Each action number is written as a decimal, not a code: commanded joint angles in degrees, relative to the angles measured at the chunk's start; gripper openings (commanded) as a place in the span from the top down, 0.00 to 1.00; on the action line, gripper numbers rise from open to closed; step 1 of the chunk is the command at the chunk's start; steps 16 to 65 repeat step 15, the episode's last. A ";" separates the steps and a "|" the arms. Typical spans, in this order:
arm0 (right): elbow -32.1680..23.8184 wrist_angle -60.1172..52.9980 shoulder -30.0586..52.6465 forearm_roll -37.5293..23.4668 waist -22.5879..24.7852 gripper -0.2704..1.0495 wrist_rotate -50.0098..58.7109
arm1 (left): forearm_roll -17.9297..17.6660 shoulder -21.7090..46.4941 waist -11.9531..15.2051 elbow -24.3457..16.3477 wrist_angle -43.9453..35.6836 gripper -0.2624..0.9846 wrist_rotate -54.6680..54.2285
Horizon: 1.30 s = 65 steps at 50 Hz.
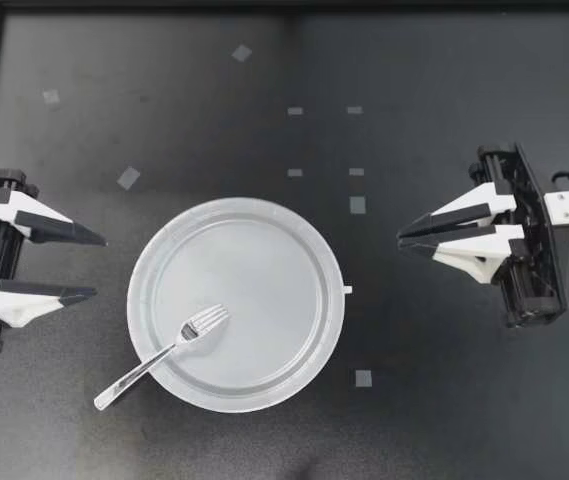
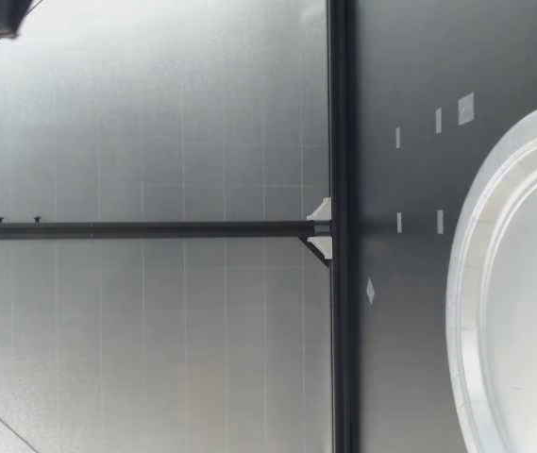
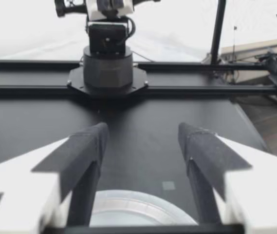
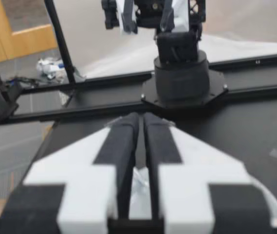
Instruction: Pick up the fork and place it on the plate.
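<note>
- The black table (image 1: 444, 400) carries only the task's things and a few small tape marks (image 1: 358, 204).
- The pale round plate (image 1: 144, 250) lies near the middle, between my two arms. It looks thin and light, so I judge a nudge on its rim would slide it.
- My left gripper (image 1: 99, 267) sits beside the plate with its fingers spread apart and nothing between them. Its wrist view shows the plate's edge just ahead and below.
- My right gripper (image 1: 400, 243) is on the plate's other side, clear of the rim, with its fingers only partly closed and nothing between them.
- The metal fork (image 1: 164, 355) is only partly placed. Its tines rest inside the plate, and its handle crosses the rim on my left arm's side, with the end out over the table.
- Risks as I judge them:
  - Pressing down on the overhanging handle could lever the tines up and flip the fork out.
  - Closing too near the rim could pinch plate and fork together and drag both.
  - The handle is thin and low, so a shallow approach could push it away instead of gripping it.
</note>
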 commanded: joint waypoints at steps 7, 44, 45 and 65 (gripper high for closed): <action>0.09 -1.49 1.67 0.00 -0.18 0.61 0.00 | -0.09 1.58 0.26 0.62 -1.14 0.38 0.00; -0.62 -2.20 4.39 0.00 -0.18 0.61 -0.09 | -0.18 3.52 0.26 0.97 -1.23 0.38 0.09; -0.62 -2.20 4.39 0.00 -0.18 0.61 -0.09 | -0.18 3.52 0.26 0.97 -1.23 0.38 0.09; -0.62 -2.20 4.39 0.00 -0.18 0.61 -0.09 | -0.18 3.52 0.26 0.97 -1.23 0.38 0.09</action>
